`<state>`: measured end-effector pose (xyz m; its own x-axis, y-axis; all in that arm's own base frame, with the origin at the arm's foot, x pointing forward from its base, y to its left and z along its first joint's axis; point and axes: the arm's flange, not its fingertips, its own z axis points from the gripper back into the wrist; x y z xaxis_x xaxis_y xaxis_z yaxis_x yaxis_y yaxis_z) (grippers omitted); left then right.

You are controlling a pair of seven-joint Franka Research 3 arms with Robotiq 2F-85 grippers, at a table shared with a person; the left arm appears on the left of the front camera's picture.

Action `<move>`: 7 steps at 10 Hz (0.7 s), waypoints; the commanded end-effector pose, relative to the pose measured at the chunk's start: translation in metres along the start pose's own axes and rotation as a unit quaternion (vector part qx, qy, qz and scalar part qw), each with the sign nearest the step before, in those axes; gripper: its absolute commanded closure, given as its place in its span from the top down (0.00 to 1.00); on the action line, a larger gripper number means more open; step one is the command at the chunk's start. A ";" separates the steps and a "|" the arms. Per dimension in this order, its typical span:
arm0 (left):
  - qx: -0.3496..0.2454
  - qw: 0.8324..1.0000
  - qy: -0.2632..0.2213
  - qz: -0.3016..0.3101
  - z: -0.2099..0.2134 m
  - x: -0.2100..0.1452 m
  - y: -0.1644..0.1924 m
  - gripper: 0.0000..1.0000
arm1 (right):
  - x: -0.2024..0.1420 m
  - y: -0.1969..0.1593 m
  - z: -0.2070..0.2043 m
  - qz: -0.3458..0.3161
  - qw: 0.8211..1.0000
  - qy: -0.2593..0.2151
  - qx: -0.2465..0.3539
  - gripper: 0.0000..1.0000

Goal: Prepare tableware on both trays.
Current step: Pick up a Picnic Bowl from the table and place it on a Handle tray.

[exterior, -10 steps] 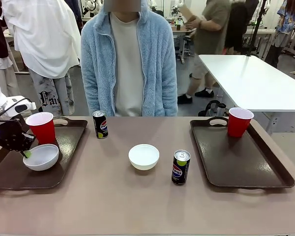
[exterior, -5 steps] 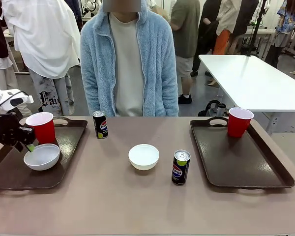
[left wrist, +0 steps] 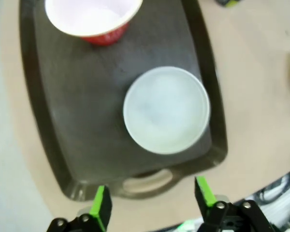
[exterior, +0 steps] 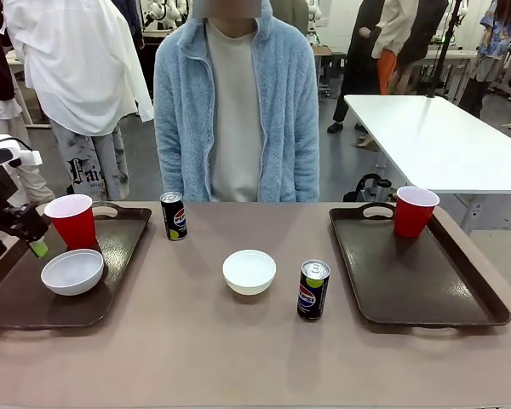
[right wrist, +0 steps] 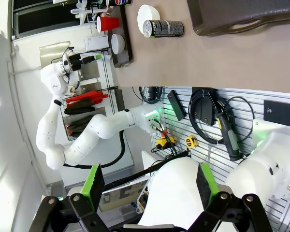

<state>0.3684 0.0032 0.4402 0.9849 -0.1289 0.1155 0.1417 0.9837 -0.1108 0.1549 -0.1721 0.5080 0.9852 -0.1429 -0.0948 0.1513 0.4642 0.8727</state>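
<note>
Counting outward from the loose bowl (exterior: 249, 271) at mid-tabletop (exterior: 238, 349), the job looks about half done (three pieces of six placed). The left tray (exterior: 111, 294), left of that bowl, carries the left cup (exterior: 71, 221) and the trayed bowl (exterior: 71, 271). The right tray (exterior: 426, 285), on the bowl's other side, has just the right cup (exterior: 415, 210). The near can (exterior: 313, 290) stands just right of the loose bowl and the far can (exterior: 174, 216) behind-left of it, both off the trays. The left tool (left wrist: 152, 198) hangs released and empty over the left tray. The right tool (right wrist: 148, 181), jaws spread and empty, sits well away.
</note>
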 end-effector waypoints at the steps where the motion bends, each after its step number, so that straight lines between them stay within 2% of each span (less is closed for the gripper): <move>1: 0.015 1.000 0.009 -0.021 0.012 -0.044 -0.009 0.90 | 0.000 0.000 -0.001 -0.006 1.000 0.005 0.002 1.00; 2: 0.027 1.000 0.003 -0.015 0.022 -0.045 -0.011 0.99 | 0.000 0.000 -0.001 -0.006 1.000 0.005 0.002 1.00; 3: 0.040 0.999 -0.009 -0.001 0.027 -0.042 -0.011 0.99 | 0.000 0.000 -0.001 -0.006 1.000 0.005 0.002 1.00; 4: 0.006 1.000 0.010 -0.015 0.025 -0.020 -0.009 0.99 | 0.000 0.000 -0.001 -0.006 1.000 0.005 0.002 1.00; 7: 0.006 1.000 0.010 -0.015 0.025 -0.020 -0.009 0.99 | 0.000 0.000 -0.001 -0.006 1.000 0.005 0.002 1.00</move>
<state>0.3422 0.0003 0.4656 0.9836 -0.1574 0.0881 0.1648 0.9828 -0.0835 0.1549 -0.1721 0.5079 0.9852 -0.1428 -0.0949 0.1513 0.4642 0.8727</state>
